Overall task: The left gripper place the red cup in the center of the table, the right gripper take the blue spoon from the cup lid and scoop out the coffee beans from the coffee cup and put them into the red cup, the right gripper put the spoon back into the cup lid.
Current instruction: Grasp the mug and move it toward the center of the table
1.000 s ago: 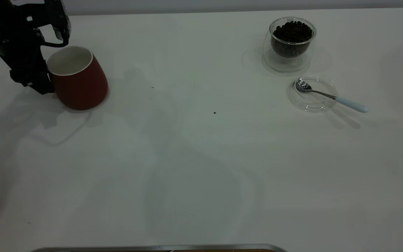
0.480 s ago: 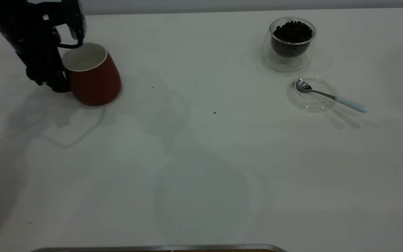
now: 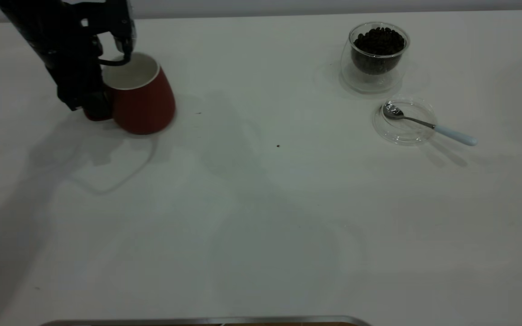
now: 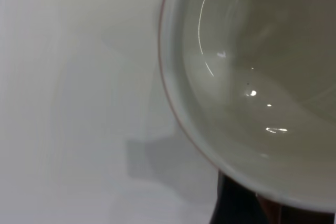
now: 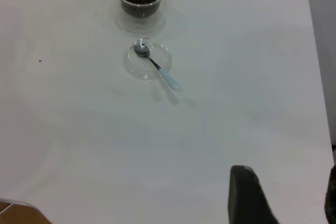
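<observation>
I've got the red cup (image 3: pixel 141 97) gripped, apparently by its handle side, in my left hand (image 3: pixel 93 102), far-left on the desk (image 3: pixel 261 217), short of centre. Right hand (image 5: pixel 278 195) parked, fingers apart. Blue spoon (image 3: pixel 428 125) untouched on cup lid (image 3: pixel 405 121); coffee beans (image 3: pixel 379 41) unscooped

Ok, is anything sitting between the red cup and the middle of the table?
Nothing visible. The red cup, held by the left gripper, has bare table ahead; only tiny dark specks lie there.
</observation>
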Controlling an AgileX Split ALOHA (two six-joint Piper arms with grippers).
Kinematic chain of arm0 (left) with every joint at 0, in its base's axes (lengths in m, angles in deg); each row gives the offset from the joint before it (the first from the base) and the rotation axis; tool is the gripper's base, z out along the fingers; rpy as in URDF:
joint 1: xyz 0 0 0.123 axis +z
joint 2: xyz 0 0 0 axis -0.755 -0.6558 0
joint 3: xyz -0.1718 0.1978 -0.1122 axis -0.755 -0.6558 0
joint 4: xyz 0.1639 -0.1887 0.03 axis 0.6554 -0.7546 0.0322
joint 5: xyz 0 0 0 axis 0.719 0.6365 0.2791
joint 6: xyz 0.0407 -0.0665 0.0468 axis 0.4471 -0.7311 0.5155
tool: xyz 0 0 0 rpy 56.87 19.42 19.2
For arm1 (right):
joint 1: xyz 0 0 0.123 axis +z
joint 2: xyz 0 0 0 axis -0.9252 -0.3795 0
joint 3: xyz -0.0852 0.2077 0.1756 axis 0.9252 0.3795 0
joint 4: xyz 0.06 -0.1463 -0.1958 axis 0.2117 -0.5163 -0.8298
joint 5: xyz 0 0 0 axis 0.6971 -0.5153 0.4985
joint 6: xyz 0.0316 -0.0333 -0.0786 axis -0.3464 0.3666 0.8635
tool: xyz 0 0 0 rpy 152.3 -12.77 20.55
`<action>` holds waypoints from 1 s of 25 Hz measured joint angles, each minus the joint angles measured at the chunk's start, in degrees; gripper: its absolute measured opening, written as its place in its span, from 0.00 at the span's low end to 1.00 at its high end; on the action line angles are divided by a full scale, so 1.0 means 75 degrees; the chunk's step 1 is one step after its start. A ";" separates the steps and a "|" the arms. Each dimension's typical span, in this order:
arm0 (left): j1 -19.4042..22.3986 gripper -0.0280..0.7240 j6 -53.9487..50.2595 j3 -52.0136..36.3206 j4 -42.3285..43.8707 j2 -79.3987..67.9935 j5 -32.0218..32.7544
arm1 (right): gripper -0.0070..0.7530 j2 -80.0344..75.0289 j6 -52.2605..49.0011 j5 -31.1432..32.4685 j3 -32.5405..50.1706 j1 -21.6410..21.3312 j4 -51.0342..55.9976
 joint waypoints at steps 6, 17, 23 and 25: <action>-0.0144 0.73 0.0000 0.0000 -0.0184 -0.0041 -0.0098 | 0.53 0.0000 0.0000 0.0000 0.0000 0.0000 0.0000; -0.0826 0.73 -0.0004 0.0033 -0.0283 -0.0429 -0.0291 | 0.53 0.0000 0.0000 0.0000 0.0000 0.0000 0.0000; -0.1044 0.73 0.0003 0.0039 -0.0548 -0.0429 -0.0396 | 0.53 0.0000 0.0000 0.0000 0.0000 0.0000 0.0000; -0.1135 0.73 0.0003 0.0039 -0.0557 -0.0429 -0.0464 | 0.53 0.0000 0.0000 0.0000 0.0000 0.0000 0.0000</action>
